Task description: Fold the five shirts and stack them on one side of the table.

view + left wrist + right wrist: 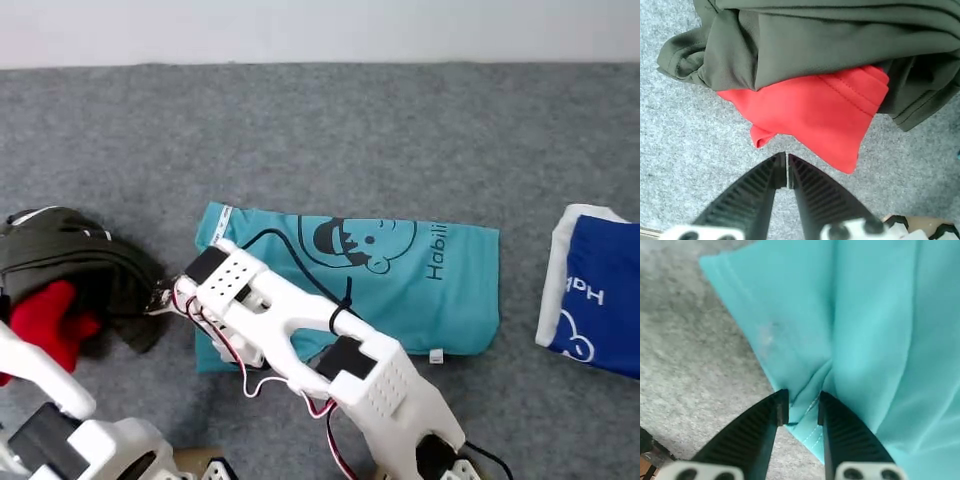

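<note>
A teal shirt (420, 290) lies partly folded in the middle of the grey table. My right gripper (801, 407) is part open around a pinch of teal shirt (870, 315) fabric at its hem edge; in the high view that gripper (180, 298) is at the shirt's left edge. A crumpled pile at the left holds an olive shirt (80, 255) with a red shirt (55, 320) tucked under it. My left gripper (787, 172) hovers shut and empty just short of the red shirt (815, 115), with the olive shirt (815, 45) beyond it.
At the right edge a folded blue shirt (600, 300) rests on a white shirt (558, 275). Bare grey felt (300, 130) stretches across the far half of the table. The right arm's white links (330, 340) and cables cross the teal shirt's near left part.
</note>
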Robot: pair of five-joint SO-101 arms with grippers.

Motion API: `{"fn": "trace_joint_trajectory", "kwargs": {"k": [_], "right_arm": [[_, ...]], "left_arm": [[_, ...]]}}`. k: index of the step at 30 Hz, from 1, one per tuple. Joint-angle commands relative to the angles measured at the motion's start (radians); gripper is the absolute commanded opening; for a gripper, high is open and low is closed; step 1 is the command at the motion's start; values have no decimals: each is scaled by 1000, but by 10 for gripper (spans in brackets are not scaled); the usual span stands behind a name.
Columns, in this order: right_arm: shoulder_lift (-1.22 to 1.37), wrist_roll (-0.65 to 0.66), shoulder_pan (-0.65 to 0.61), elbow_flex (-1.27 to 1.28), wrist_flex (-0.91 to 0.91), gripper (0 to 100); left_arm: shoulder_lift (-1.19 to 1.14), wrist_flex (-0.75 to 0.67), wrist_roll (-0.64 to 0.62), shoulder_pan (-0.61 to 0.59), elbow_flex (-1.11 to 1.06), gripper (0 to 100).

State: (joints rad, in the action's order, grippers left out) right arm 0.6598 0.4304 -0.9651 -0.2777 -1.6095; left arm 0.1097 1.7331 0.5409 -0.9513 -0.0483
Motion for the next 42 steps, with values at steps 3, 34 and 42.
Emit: {"fn": "trace_joint_trajectory", "kwargs": {"k": [3, 34, 42], "right_arm": [[27, 3, -4, -32, 16, 69], [-151, 158, 174, -290, -173, 9], [-58, 176, 355, -342, -124, 10]], "left_arm": [[52, 5, 6, -3, -15, 15], [58, -49, 3, 17, -74, 15], [58, -51, 3, 17, -76, 15]]}}
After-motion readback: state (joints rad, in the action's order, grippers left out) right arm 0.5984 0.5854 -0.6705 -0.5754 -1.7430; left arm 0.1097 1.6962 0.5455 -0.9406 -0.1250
